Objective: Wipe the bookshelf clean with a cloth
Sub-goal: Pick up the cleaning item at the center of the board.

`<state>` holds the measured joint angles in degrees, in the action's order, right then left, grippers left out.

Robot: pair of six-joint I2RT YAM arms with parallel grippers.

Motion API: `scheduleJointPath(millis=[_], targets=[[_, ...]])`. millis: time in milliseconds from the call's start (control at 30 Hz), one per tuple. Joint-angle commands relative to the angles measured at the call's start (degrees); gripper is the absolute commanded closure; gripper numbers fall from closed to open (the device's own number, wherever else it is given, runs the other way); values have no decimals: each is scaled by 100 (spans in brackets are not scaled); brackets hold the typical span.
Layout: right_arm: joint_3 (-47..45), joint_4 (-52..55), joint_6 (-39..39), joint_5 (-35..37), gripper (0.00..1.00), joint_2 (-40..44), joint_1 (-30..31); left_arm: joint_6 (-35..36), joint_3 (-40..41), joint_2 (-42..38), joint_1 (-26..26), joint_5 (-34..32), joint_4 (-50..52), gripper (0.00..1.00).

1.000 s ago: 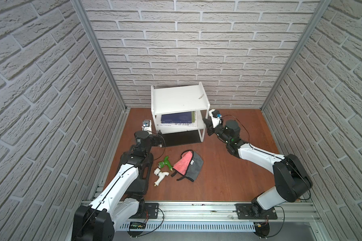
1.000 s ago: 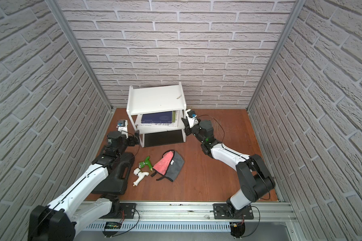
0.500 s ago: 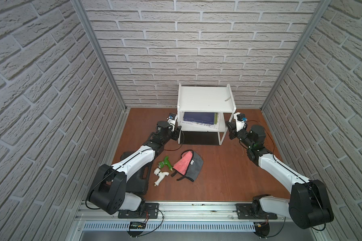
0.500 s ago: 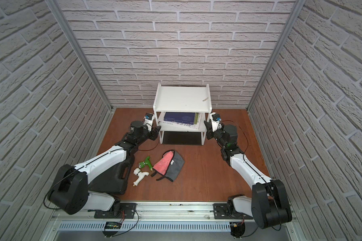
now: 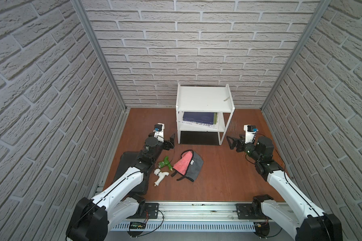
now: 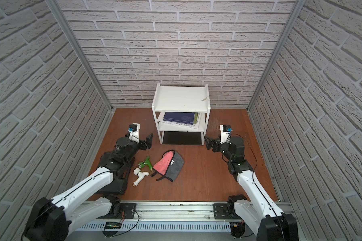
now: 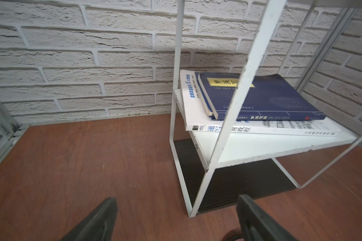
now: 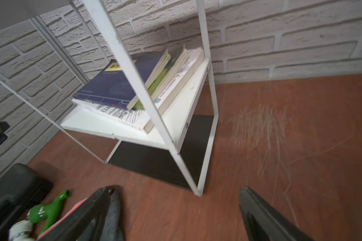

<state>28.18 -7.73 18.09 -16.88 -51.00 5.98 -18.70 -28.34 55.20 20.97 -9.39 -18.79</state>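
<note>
Bookshelf [image 5: 204, 99] stood upright at the back of the brown surface [image 5: 217, 183], close to the rear brick wall, in both top views [image 6: 181, 98]. A small pale strip [image 5: 226, 99] lay on the white top board near its right edge. The middle tier held a stack of books [image 5: 199, 120], a dark blue one on a larger white one. Bottom panel was black.

Left fingers [image 5: 172, 138] were high over the surface, just off the shelf's left front leg. They were spread wide with nothing between them. The left wrist view agreed: the fingers [image 7: 100, 219] stood far apart, with the bookshelf [image 7: 259, 144] ahead and untouched.

Right fingers [image 5: 229, 140] sat near the right front leg, apart from it, also spread wide and empty. In the right wrist view the fingers [image 8: 263, 217] gaped toward the bookshelf [image 8: 117, 125]. Pale scratch marks [image 8: 259, 125] showed on the surface beside it.

Cloth [image 5: 188, 167] lay crumpled on the surface in front of the bookshelf, between the two arms [image 6: 169, 163]. Its pink face was toward the left and its grey toward the right, with dark edging trailing toward the front and a small white tag on the grey. Neither pair of fingers touched it.

Just beside the cloth's left edge lay a green spray nozzle [image 5: 164, 163] and a white nozzle [image 5: 160, 175]. A flat black case [image 5: 125, 167] lay along the left side, partly under the left arm.
</note>
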Motion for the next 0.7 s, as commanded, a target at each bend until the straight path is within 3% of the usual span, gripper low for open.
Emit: scheduleJointPath(millis=[0,200,333,400,667], targets=[[-229,644,930,366,0,305,645,-744,350,-540,2,-558,288,2],[-314,644,2267,2061,0,-73,2651,-1701,940,-990,-186,-228,631,2],[231,465,2142,3132,0,-1190,3822,-2042,1308,-1127,-230,-121,384,2],[808,681,1836,3592,0,-1858,4174,-2073,1327,-1124,-229,-81,417,2],[2824,1676,1658,4104,0,-4293,5130,-2364,1086,-1341,-288,154,1256,2]])
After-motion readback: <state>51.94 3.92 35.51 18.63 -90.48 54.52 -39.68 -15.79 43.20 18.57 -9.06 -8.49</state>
